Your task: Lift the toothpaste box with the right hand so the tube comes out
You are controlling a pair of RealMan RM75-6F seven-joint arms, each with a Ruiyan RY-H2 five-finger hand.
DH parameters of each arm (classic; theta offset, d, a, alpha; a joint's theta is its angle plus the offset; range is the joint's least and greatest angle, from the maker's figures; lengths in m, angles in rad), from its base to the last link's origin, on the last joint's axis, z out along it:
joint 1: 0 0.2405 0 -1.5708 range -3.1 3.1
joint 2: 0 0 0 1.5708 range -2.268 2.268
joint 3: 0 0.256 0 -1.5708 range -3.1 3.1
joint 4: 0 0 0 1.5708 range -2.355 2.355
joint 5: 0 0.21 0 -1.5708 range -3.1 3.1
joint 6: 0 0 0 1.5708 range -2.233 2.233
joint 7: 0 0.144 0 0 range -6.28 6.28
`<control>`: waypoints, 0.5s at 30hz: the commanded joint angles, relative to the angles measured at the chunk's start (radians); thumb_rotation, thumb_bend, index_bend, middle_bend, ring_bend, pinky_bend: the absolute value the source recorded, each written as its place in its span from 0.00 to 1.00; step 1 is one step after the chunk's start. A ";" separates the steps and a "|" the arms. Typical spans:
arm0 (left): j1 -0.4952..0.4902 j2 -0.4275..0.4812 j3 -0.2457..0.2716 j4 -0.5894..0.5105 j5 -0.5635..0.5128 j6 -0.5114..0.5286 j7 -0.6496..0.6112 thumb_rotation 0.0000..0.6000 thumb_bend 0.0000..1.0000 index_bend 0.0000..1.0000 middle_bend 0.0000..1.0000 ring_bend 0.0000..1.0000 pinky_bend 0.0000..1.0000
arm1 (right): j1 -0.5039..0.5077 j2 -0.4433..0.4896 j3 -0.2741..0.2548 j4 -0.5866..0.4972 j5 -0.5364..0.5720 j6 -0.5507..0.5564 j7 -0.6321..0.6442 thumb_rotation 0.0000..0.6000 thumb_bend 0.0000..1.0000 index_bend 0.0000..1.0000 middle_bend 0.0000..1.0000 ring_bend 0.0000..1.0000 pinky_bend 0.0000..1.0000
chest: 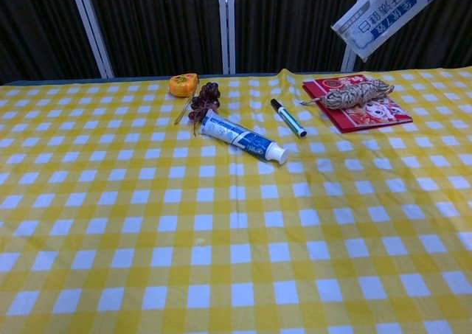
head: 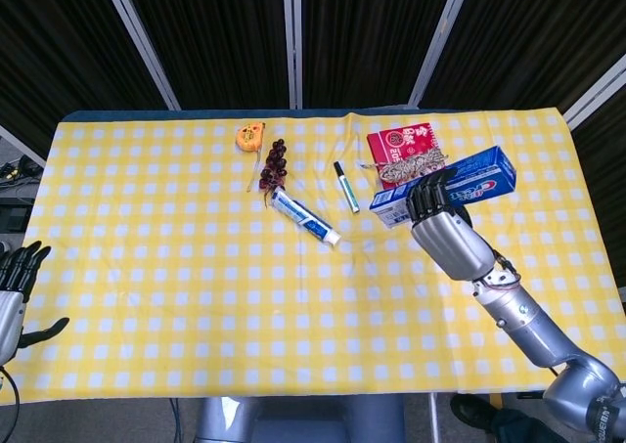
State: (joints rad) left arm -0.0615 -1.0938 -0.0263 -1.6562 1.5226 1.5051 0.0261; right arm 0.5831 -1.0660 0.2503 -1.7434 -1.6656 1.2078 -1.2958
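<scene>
Now toothpaste tube (head: 305, 217) flat, diagonal, cap toward near right, toothpaste box (head: 445, 185) raised in right hand (head: 445, 233).

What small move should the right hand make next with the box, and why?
Probably lower the box and set it down on bare cloth near the right hand. The tube already lies flat on the table, fully out, beside the grapes, so lifting further seems needless. The box is held in the air, above the table.
</scene>
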 commanded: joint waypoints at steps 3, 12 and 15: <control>-0.009 -0.003 -0.001 -0.006 0.003 -0.011 0.012 1.00 0.00 0.00 0.00 0.00 0.00 | -0.022 -0.122 -0.038 -0.028 0.243 -0.091 0.253 1.00 0.33 0.39 0.39 0.37 0.39; -0.005 -0.003 0.001 -0.003 -0.008 -0.012 0.010 1.00 0.00 0.00 0.00 0.00 0.00 | -0.003 -0.242 -0.094 0.050 0.308 -0.143 0.359 1.00 0.14 0.26 0.30 0.34 0.38; -0.004 -0.002 0.001 0.002 -0.011 -0.012 0.003 1.00 0.00 0.00 0.00 0.00 0.00 | -0.006 -0.244 -0.107 0.050 0.338 -0.166 0.413 1.00 0.01 0.12 0.19 0.26 0.33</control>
State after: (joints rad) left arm -0.0659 -1.0959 -0.0250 -1.6554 1.5121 1.4933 0.0304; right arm 0.5781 -1.3045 0.1556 -1.6939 -1.3526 1.0602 -0.9166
